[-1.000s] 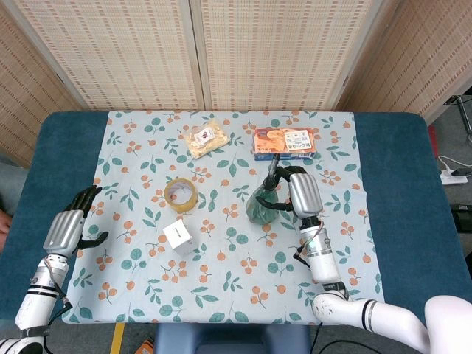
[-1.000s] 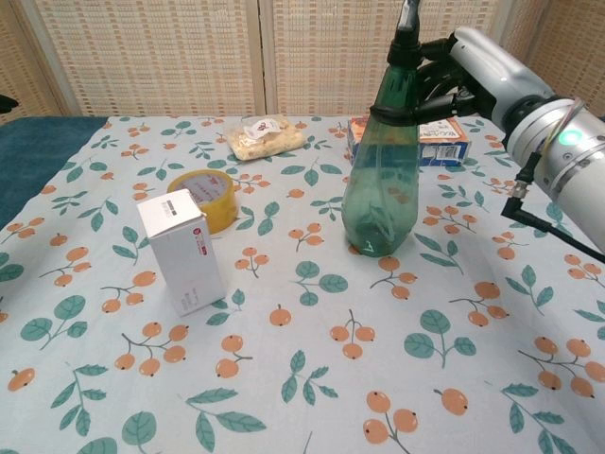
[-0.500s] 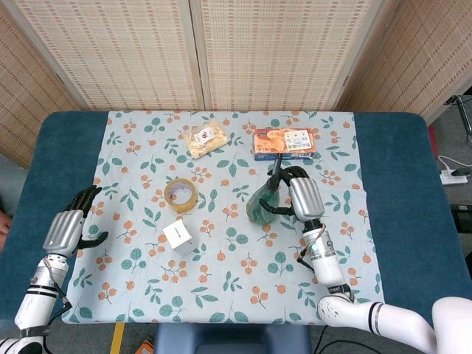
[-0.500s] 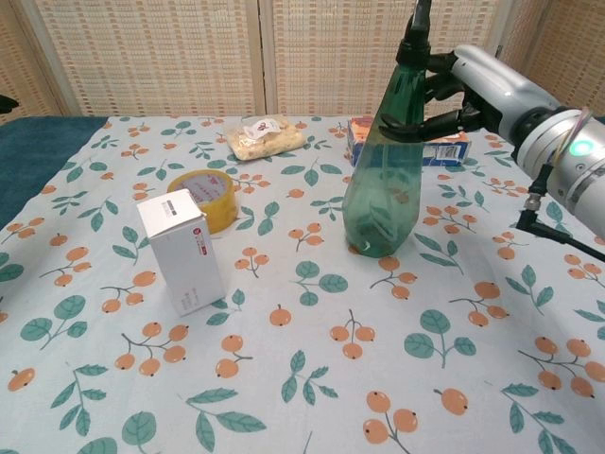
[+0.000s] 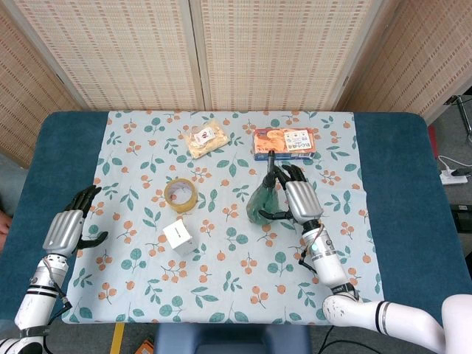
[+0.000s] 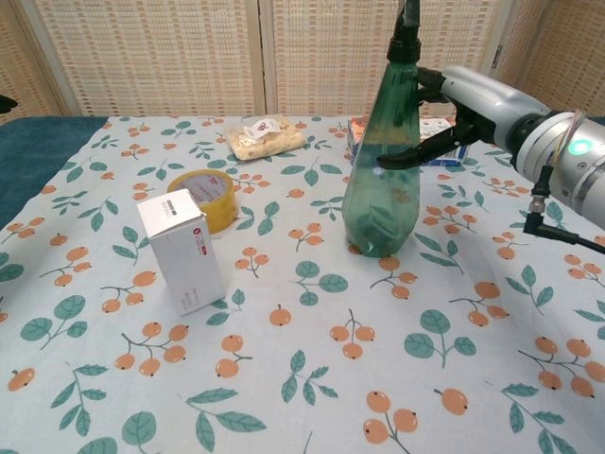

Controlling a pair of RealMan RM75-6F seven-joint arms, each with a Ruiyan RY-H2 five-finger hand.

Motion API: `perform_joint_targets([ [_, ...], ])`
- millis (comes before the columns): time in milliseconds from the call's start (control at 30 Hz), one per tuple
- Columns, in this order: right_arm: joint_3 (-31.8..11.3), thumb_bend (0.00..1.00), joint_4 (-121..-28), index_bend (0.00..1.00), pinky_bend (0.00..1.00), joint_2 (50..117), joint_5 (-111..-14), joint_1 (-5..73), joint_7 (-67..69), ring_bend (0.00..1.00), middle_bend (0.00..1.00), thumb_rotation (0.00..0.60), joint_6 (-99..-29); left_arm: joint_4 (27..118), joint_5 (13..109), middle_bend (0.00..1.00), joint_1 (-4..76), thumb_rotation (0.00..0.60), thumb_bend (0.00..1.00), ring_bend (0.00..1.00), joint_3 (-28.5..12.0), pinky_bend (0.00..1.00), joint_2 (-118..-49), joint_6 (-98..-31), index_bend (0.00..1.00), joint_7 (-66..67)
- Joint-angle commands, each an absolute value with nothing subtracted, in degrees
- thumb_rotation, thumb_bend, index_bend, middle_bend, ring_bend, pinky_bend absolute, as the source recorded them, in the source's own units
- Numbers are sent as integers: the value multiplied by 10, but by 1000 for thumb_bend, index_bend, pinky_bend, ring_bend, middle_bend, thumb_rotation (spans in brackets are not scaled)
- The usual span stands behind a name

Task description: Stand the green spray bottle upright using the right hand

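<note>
Green spray bottle point(image 6: 381, 180) stands upright on the floral cloth point(image 6: 284, 378), right of centre on the bench point(image 5: 402, 177), black nozzle at top. Right robot hand point(image 6: 452, 109) sits just right of the bottle at its upper body, fingers point(image 6: 406, 156) spread apart and reaching toward the green plastic; in the chest view one fingertip looks to be at the bottle's side, but I cannot tell if it actually touches. No closed grasp on it, so the hand reads as released. Head view shows the same right robot hand point(image 5: 297, 193) beside the bottle point(image 5: 262, 203), fingers fanned out.

Left robot hand point(image 5: 72, 223) hovers above the near left edge of the cloth, holding nothing, fingers apart and slightly curled, well apart from everything.

Yellow tape roll point(image 6: 205, 199) lies flat left of the bottle. White box point(image 6: 181, 251) stands upright just near of the tape. Clear snack bag point(image 6: 264, 136) lies at the far side, centre-left. Orange-and-blue snack box point(image 5: 284, 142) lies far of the bottle, partly hidden behind it in the chest view.

Woven screen panels point(image 5: 221, 51) behind the bench.
</note>
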State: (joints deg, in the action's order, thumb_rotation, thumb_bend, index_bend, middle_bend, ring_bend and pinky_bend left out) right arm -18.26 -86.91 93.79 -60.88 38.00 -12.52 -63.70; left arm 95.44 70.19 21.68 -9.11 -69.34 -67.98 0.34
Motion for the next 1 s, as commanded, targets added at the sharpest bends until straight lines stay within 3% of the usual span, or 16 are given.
perform_joint_targets([
  [33, -179, 0, -871, 81, 9, 936, -607, 380, -129, 52, 241, 600, -635, 954, 703, 9, 217, 600, 232, 9, -91, 208, -693, -680, 0, 2],
  [200, -171, 0, -888, 5, 0, 919, -584, 380, -152, 0, 177, 600, -619, 954, 705, 9, 217, 600, 233, 10, -91, 208, -692, -679, 0, -2],
  [400, -158, 0, -930, 0, 0, 884, -556, 374, -207, 0, 122, 600, -626, 953, 707, 9, 216, 600, 232, 10, -91, 208, -692, -681, 0, -3],
  [600, -131, 0, -1012, 0, 0, 805, -485, 367, -341, 0, 14, 600, -654, 950, 707, 9, 216, 600, 232, 10, -91, 209, -693, -683, 0, -2],
  [767, -84, 0, -1105, 0, 0, 711, -412, 361, -478, 0, 0, 600, -700, 948, 703, 9, 216, 600, 232, 10, -93, 208, -693, -682, 0, -3],
  [867, -48, 0, -1121, 0, 0, 677, -451, 335, -495, 0, 0, 600, -745, 947, 704, 9, 215, 600, 232, 10, -93, 208, -692, -684, 0, -5],
  [1000, -1, 0, -1083, 0, 0, 655, -559, 273, -420, 0, 0, 600, -793, 946, 707, 9, 214, 600, 233, 10, -93, 208, -693, -688, 0, -2],
])
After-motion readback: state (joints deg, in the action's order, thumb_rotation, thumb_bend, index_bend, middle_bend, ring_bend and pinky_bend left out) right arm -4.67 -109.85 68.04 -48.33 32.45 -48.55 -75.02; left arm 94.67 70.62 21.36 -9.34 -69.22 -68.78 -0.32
